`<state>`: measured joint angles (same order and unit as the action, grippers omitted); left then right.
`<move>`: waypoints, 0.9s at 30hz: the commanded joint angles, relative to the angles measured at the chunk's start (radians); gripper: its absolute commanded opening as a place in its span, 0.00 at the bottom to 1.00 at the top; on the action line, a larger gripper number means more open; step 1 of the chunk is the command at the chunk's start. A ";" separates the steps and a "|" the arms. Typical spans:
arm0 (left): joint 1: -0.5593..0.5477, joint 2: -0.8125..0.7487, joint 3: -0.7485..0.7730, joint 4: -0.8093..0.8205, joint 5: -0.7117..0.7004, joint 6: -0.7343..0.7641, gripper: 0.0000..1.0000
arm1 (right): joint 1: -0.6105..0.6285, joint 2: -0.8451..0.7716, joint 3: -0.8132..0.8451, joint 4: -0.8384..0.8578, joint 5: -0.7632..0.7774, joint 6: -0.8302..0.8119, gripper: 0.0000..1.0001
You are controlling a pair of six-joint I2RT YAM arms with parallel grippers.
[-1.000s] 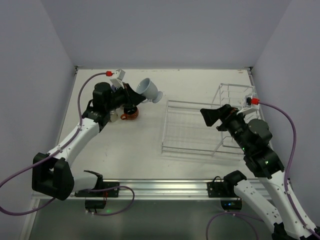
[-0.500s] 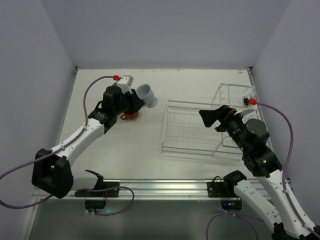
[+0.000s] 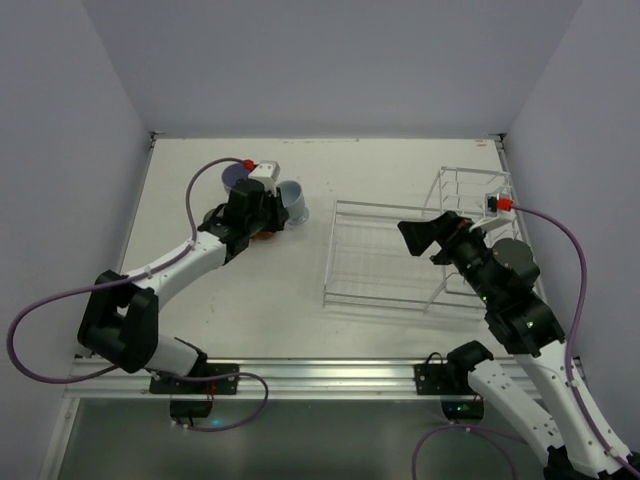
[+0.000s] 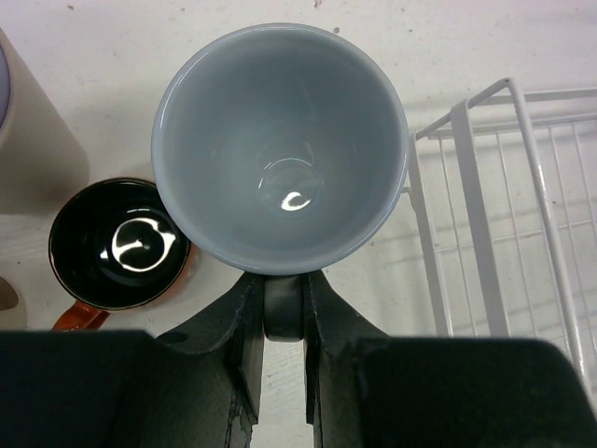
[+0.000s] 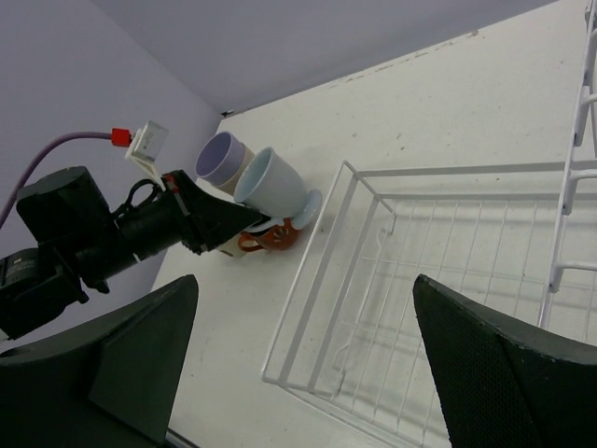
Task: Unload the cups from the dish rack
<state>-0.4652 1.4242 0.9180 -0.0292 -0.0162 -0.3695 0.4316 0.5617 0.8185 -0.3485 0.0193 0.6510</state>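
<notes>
Over the last second the left claw [image 4: 284,306] has swung the short blue-grey cup [image 4: 280,149] down from a raised, tipped pose. We now see the cup mouth-up and low over the table [image 3: 250,320], in among the other cups. The right arm has hardly stirred.

The dish rack [image 3: 400,255] lies to the right of that claw in its wrist view, near the cup but apart from it. We find no cup left in its flat tray or upright basket, so we judge this to be the last one coming out. The right claw [image 3: 422,236] hangs above the rack with its fingers spread wide and nothing between them, probably parked out of the way.

Ahead of the left claw and to its left stands the lavender tumbler [image 5: 219,157], tight against the beige tumbler [image 4: 33,159]. We cannot tell whether they stand side by side or one inside the other.

The left claw is clamped on the blue-grey cup's handle, which keeps the mouth up and the foot free to meet the table. Whether the foot already touches, we cannot tell. The orange-red mug [image 4: 117,245] sits just left of the fingers, close against the cup with its dark inside up. We judge that the cups are being gathered in one tidy cluster.
</notes>
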 commanded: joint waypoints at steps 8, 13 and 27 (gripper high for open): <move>-0.021 0.057 0.007 0.163 -0.086 0.041 0.00 | 0.004 0.055 0.080 -0.020 -0.111 -0.021 0.99; -0.023 0.088 0.013 0.169 -0.099 0.050 0.00 | 0.004 0.060 0.093 -0.020 -0.144 -0.027 0.99; -0.039 0.177 0.016 0.183 -0.131 0.075 0.00 | 0.100 0.073 0.146 -0.029 -0.191 -0.019 0.99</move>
<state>-0.4976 1.6012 0.9176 0.0273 -0.1009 -0.3210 0.4969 0.6285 0.9146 -0.3862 -0.1535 0.6430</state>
